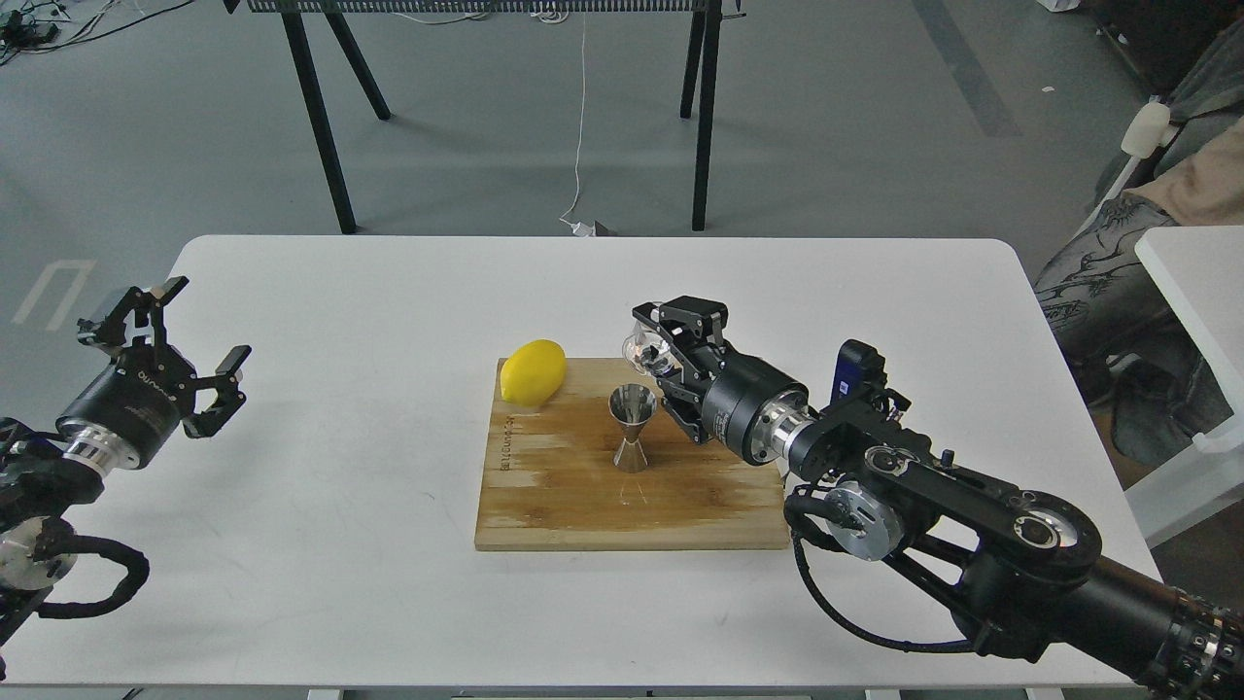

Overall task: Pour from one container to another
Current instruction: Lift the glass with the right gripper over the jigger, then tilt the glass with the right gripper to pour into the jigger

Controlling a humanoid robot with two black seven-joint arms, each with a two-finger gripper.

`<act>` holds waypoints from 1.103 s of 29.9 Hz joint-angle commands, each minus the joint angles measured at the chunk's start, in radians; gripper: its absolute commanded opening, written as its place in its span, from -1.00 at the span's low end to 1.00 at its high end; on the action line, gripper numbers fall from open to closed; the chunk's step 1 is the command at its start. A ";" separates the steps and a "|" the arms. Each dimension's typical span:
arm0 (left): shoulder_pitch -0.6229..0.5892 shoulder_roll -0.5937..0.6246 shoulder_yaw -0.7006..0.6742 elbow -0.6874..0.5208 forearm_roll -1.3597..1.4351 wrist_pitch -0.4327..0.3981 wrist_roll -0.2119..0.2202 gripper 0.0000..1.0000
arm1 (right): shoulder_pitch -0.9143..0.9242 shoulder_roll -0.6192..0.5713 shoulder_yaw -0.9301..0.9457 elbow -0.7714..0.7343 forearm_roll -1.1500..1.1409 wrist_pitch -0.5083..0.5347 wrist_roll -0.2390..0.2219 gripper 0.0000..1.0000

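The steel jigger [631,428] stands upright on a wooden cutting board [583,506] in the middle of the white table. My right gripper [664,351] is shut on the small clear glass cup [645,350], holding it tipped on its side just above and behind the jigger's right rim. The cup's mouth faces left toward the jigger. My left gripper [165,345] hovers open over the table's left edge, far from both containers, with nothing between its fingers.
A yellow lemon [533,371] lies on the board's back left corner. Beyond the table [340,544] stand black trestle legs [316,117] on the grey floor. A person's knee [1098,282] and a second white table [1200,282] sit to the right.
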 commanded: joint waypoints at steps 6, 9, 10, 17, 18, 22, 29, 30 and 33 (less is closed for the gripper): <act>0.000 0.000 0.000 0.000 0.000 0.000 0.000 0.98 | 0.002 0.000 -0.013 -0.005 -0.061 0.000 -0.005 -0.27; 0.000 0.000 0.000 0.000 0.000 0.000 0.000 0.99 | 0.006 0.000 -0.019 -0.007 -0.063 0.000 -0.003 -0.27; 0.000 0.000 0.000 0.000 0.000 0.000 0.000 0.98 | 0.011 -0.001 -0.020 -0.007 -0.063 -0.001 -0.003 -0.27; 0.000 0.000 0.000 0.002 0.000 0.000 0.000 0.98 | 0.022 -0.001 -0.022 -0.007 -0.076 -0.001 -0.005 -0.27; 0.000 0.000 0.000 0.002 0.000 0.000 0.000 0.99 | 0.022 -0.001 -0.023 -0.007 -0.077 0.000 -0.005 -0.27; 0.000 0.000 0.000 0.002 0.000 0.000 0.000 0.99 | 0.022 -0.001 -0.023 -0.007 -0.078 0.000 -0.005 -0.27; 0.000 0.000 0.000 0.002 0.000 0.000 0.000 0.98 | 0.023 -0.001 -0.048 -0.009 -0.109 -0.001 -0.005 -0.27; 0.000 0.000 -0.001 0.002 0.000 0.000 0.000 0.98 | 0.028 -0.001 -0.059 -0.009 -0.109 0.000 -0.005 -0.27; 0.000 0.000 -0.001 0.002 0.000 0.000 0.000 0.98 | 0.046 -0.001 -0.079 -0.016 -0.112 -0.001 -0.005 -0.27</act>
